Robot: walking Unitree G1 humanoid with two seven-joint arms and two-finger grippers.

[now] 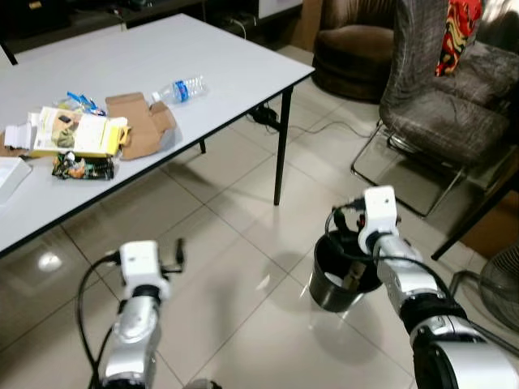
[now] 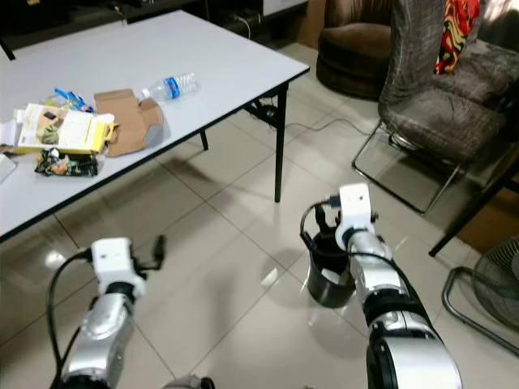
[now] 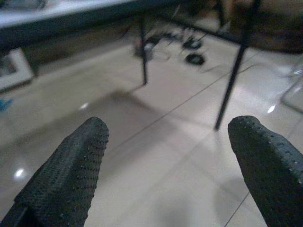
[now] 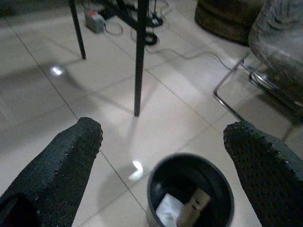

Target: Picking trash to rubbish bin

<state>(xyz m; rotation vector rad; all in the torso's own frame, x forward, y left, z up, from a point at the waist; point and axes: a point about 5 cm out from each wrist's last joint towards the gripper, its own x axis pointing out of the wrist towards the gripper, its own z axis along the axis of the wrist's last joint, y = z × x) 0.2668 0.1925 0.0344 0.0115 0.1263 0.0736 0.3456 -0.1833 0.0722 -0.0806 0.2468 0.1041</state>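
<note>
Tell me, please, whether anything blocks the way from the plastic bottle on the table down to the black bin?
Nothing visible does: the plastic bottle lies near the table edge, and bare floor separates it from the open bin.

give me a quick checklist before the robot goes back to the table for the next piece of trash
1. Right tool open and holding nothing: ok.
2. Left tool open and holding nothing: ok.
3. Bin upright on the floor, with trash inside and room left: ok.
4. Trash still on the table: bottle, cardboard, yellow box, wrapper: ok.
5. Floor between bin and table free of obstacles: ok.
6. Bottle capped and empty: cannot tell.
</note>
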